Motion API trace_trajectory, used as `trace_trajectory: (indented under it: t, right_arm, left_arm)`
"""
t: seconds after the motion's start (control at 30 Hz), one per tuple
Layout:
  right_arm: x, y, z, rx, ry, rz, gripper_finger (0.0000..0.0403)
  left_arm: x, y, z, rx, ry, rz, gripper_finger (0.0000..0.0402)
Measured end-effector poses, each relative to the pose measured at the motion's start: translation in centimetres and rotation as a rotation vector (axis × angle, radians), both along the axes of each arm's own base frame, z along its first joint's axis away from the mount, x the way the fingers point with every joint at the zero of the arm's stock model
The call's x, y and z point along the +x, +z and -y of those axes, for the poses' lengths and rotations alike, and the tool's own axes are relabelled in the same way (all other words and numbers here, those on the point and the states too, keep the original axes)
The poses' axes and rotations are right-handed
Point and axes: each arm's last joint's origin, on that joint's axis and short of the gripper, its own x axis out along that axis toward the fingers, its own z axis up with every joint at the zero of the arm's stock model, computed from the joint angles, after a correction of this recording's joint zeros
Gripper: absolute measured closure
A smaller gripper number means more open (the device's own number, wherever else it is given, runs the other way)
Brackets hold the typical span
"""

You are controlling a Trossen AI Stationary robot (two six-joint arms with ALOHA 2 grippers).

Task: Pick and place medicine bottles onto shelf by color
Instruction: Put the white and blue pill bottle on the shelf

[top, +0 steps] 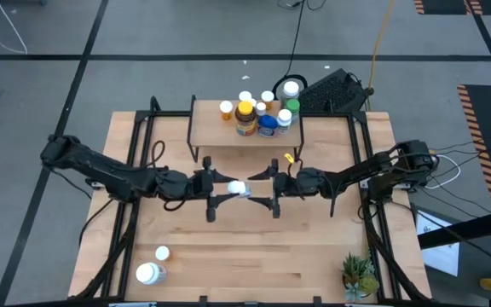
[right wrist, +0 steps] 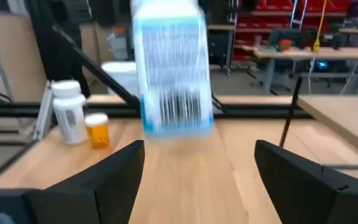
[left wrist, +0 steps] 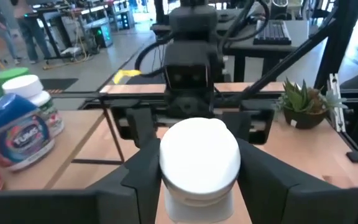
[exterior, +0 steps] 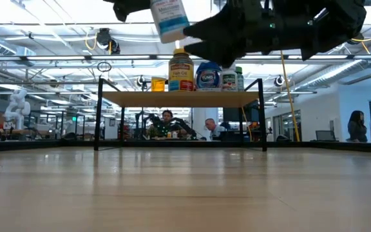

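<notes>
High view: the left tool point(top: 228, 187) grips a white bottle point(top: 238, 188) mid-worktop, facing the open right tool point(top: 273, 184).

Low view: shelf point(exterior: 180, 98) bottles; one blue jar point(exterior: 209, 77) reads "TUMS".

Left wrist view: "TUMS" again.

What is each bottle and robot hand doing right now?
White bottle: held up in the air, off the table.
Left gripper: shut on the white bottle.
Right gripper: open, facing the white bottle, not touching it.
Bottles on the shelf: standing upright in a cluster.
Shelf: standing on the table, partly filled.
Two bottles near the front left corner: resting on the table.
Potted plant: upright at the front right corner.
</notes>
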Motion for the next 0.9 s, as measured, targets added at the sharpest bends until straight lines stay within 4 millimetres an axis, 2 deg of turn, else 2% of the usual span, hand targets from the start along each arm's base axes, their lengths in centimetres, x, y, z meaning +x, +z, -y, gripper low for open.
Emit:
trace_trajectory:
  t: [0.2, 0.43, 0.57, 0.63, 0.7, 0.9]
  right_arm:
    - [-0.4, 0.1, 0.1, -0.027, -0.011, -0.071, 0.0101]
    - [-2.6, 1.0, 0.6, -0.097, -0.102, -0.264, 0.0101]
    - [-3.9, 1.1, 0.7, -0.111, -0.092, -0.376, 0.0101]
    - [-4.6, 1.1, 0.8, -0.112, -0.093, -0.436, 0.0101]
    - [-5.2, 1.1, 0.9, -0.103, -0.096, -0.487, 0.0101]
    - [-6.4, 1.7, 0.8, -0.065, -0.103, -0.524, 0.0101]
  left_arm:
    - [-1.6, 1.2, -1.1, -0.003, 0.033, -0.015, 0.0224]
    - [-2.7, 1.9, -1.8, 0.002, 0.047, -0.024, 0.0222]
    - [-2.7, 2.4, -2.0, -0.016, 0.059, -0.054, 0.0224]
    - [-2.1, 2.6, -1.8, -0.027, 0.057, -0.053, 0.0222]
    - [-1.8, 2.2, -1.7, -0.011, 0.057, -0.112, 0.0220]
    - [-1.8, 3.2, -2.6, 0.052, 0.152, -0.219, 0.0219]
